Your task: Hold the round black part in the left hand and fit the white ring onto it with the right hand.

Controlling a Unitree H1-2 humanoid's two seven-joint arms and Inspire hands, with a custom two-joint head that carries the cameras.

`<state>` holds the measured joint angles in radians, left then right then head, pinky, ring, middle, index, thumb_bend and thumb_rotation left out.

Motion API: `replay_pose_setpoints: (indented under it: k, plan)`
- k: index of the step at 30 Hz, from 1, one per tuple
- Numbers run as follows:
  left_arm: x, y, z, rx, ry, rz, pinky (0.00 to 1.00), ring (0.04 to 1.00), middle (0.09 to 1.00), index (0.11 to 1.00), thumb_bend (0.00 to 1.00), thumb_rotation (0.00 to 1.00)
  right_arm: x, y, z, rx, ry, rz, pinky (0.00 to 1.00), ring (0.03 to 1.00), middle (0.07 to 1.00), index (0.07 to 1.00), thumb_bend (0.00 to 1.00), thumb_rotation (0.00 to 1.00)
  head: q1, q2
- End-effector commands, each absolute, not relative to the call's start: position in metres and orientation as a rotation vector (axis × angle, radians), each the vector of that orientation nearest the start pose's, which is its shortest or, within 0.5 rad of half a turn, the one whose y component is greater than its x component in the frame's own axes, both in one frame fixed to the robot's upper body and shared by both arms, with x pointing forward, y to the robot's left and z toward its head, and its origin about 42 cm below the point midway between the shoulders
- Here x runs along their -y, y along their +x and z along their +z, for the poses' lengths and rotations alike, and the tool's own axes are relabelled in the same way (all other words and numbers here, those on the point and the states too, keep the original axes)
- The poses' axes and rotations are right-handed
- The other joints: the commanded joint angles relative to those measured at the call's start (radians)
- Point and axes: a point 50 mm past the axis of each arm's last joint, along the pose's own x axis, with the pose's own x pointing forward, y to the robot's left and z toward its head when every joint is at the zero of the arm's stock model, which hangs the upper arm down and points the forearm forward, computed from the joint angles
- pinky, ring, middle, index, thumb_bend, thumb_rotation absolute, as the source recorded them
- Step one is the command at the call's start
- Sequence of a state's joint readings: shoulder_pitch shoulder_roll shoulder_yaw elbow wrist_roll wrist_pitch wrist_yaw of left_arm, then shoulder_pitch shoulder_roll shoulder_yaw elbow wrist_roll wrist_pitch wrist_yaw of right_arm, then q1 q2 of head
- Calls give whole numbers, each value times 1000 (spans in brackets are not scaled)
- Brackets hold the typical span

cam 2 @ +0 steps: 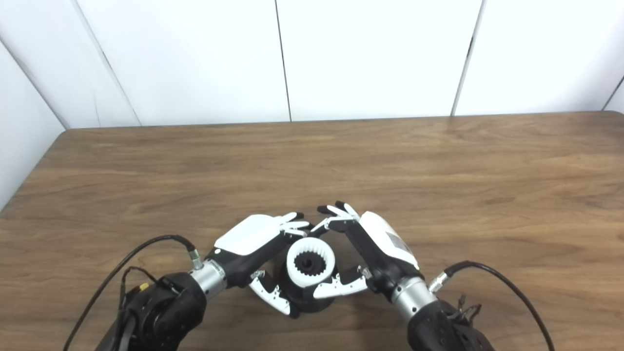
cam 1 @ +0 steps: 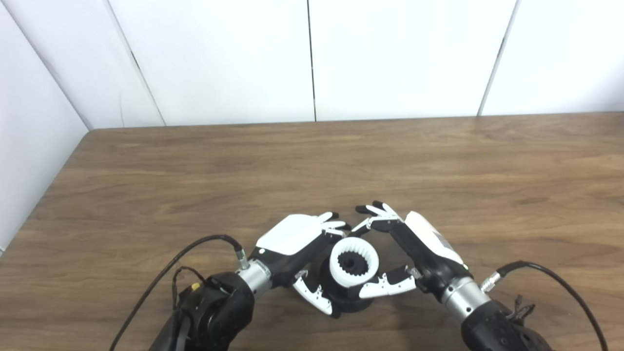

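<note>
The round black part stands near the table's front edge, with my left hand around it: fingers curl over its far side and the thumb is at its near side. The white ring, toothed on the inside, sits on top of the black part, and a black toothed hub shows through its hole. My right hand is beside the ring on the right. Its thumb touches the ring's near right edge, while its index finger holds the ring's far side.
The brown wooden table stretches wide behind and to both sides of the hands. White wall panels stand along its back edge, and its left edge runs close to the wall. Black cables loop off both wrists.
</note>
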<state>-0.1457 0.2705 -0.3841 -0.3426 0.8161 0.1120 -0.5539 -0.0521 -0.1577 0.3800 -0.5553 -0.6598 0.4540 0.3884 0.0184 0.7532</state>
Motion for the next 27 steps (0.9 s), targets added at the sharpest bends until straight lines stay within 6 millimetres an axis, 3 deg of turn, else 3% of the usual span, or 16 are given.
replay_pose_setpoints:
  k: [1, 25, 27]
  plan:
    - [-159, 291, 198, 266, 1143, -637, 947, 991, 920, 622, 836, 252, 144, 255, 218, 160, -743, 437, 909, 993, 908, 495, 520, 166, 3, 1]
    - [-159, 289, 200, 276, 1138, -623, 939, 987, 916, 618, 840, 233, 146, 257, 202, 117, -753, 447, 909, 988, 905, 496, 520, 166, 10, 7]
    - [-160, 289, 200, 278, 1141, -624, 939, 988, 917, 618, 838, 235, 147, 257, 200, 110, -754, 448, 899, 986, 904, 616, 777, 331, 9, 6]
